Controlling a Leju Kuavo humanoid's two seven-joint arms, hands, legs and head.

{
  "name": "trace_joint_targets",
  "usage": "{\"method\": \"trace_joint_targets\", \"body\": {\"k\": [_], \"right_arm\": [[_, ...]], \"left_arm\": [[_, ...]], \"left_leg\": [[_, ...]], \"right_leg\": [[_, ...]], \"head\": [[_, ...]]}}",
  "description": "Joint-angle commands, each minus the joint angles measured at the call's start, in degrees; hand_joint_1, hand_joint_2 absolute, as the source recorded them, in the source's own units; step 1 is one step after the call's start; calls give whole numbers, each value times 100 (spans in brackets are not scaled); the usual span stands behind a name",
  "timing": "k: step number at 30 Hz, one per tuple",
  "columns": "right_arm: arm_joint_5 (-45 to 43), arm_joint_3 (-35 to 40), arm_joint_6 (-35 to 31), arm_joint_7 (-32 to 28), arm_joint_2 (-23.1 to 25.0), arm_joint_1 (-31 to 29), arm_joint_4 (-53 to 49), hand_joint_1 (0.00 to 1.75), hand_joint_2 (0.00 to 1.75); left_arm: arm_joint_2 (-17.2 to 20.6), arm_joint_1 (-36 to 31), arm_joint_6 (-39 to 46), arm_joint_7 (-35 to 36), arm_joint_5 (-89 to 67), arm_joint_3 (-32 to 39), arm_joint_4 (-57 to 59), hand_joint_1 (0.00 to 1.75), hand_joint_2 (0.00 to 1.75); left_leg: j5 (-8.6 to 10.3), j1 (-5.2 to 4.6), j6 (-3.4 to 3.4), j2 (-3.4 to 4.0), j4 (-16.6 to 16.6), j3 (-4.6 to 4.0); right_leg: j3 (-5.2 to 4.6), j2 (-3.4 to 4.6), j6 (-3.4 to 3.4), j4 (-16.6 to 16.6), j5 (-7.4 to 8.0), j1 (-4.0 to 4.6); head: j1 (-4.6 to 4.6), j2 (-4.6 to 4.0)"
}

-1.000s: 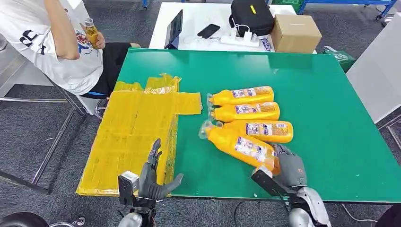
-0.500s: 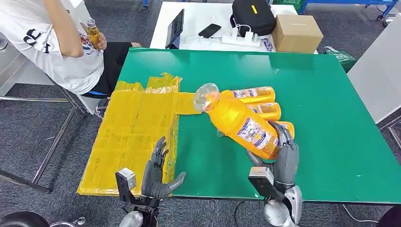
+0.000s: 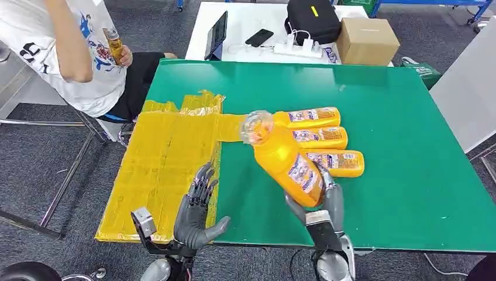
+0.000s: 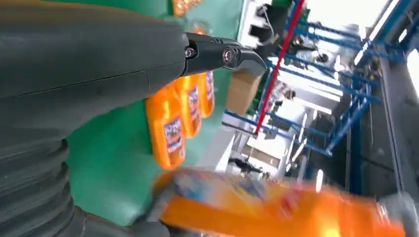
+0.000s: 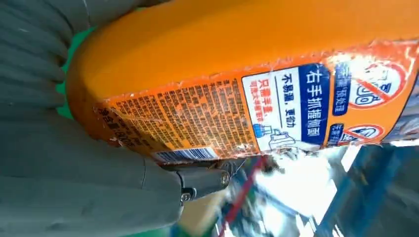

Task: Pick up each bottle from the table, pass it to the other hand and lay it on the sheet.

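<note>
Right hand (image 3: 329,202) grasps the base of an orange bottle (image 3: 286,164), now swung leftward, its cap toward 11 o'clock above the green tabletop (image 3: 409,146). Left hand (image 3: 196,213), fingers spread and holding nothing, has risen slightly over the yellow sheet (image 3: 158,170). Three bottles (image 3: 319,139) lie at 1 o'clock.
</note>
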Motion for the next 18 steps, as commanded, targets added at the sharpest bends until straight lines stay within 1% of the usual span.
{"method": "trace_joint_targets", "body": {"k": [1, 2, 3, 4, 5, 6, 8, 9, 10, 12, 13, 15, 17, 18], "right_arm": [[0, 1097, 78, -39, 303, -364, 1978, 175, 175], [0, 1097, 78, -39, 303, -364, 1978, 175, 175], [-29, 1145, 67, -39, 272, -405, 2036, 175, 175], [-89, 1254, 219, -36, 266, -443, 2102, 175, 175], [-13, 1385, 264, -6, 250, -488, 2199, 175, 175], [-11, 1443, 300, 8, 293, -507, 2277, 175, 175], [72, 1673, 353, 53, 345, -593, 2537, 175, 175], [74, 1768, 385, 60, 366, -635, 2657, 175, 175], [191, 1895, 319, 114, 384, -677, 2783, 175, 175], [181, 1988, 323, 123, 411, -725, 2913, 175, 175], [291, 2062, 216, 147, 407, -751, 2965, 175, 175], [379, 2180, 165, 177, 427, -806, 3075, 175, 175], [379, 2180, 165, 177, 427, -806, 3075, 175, 175], [379, 2180, 165, 177, 427, -806, 3075, 175, 175]], "left_arm": [[205, -63, 21, 86, -238, -290, -139, 0, 175], [205, -63, 21, 86, -238, -290, -139, 0, 175], [209, -76, 34, 90, -267, -299, -103, 0, 175], [205, -85, 91, 110, -376, -325, -80, 0, 175], [215, -95, 95, 115, -420, -362, -63, 0, 175], [196, -91, 94, 119, -432, -378, -40, 0, 175], [170, -101, 132, 118, -508, -421, -4, 0, 175], [158, -107, 136, 119, -509, -417, 15, 0, 175], [151, -122, 142, 135, -530, -432, 48, 0, 175], [176, -153, 246, 151, -691, -462, 90, 0, 175], [172, -163, 309, 138, -738, -447, 108, 0, 175], [180, -205, 273, 195, -731, -400, 184, 0, 175], [180, -205, 273, 195, -731, -400, 184, 0, 175], [180, -205, 273, 195, -731, -400, 184, 0, 175]], "left_leg": [[-9, 8, -7, 27, -10, 30], [-5, 6, -5, 17, -7, 19], [-9, 7, -6, 20, -8, 29], [-12, 9, -7, 20, -8, 35], [-3, 3, -3, 13, -7, 15], [-8, 5, -4, 15, -8, 25], [-4, 3, -3, 12, -6, 14], [-13, 8, -7, 22, -8, 40], [-6, 6, -5, 14, -6, 20], [-7, 4, -6, 16, -9, 25], [-6, 5, -6, 13, -7, 20], [-6, 5, -7, 9, -9, 25], [-4, 4, -4, 7, -7, 16], [-8, 5, -6, 13, -7, 25]], "right_leg": [[24, 19, -12, -13, 1, 9], [15, 12, -8, -10, 1, 7], [24, 12, -11, -11, -2, 8], [30, 11, -14, -12, -5, 11], [11, 8, -6, -8, 1, 4], [22, 8, -10, -11, -2, 7], [12, 8, -7, -8, 0, 3], [36, 12, -15, -13, -5, 10], [17, 7, -10, -9, -1, 7], [21, 8, -12, -10, -2, 5], [17, 7, -10, -10, -1, 6], [21, 1, -12, -10, -4, 7], [12, 2, -9, -8, -2, 5], [20, 5, -11, -9, -4, 7]], "head": [[0, 0], [0, 0], [0, 0], [-2, 0], [0, 0], [0, 0], [-2, 0], [4, 0], [0, 0], [0, 0], [2, 0], [-2, 0], [2, 0], [-2, 0]]}}
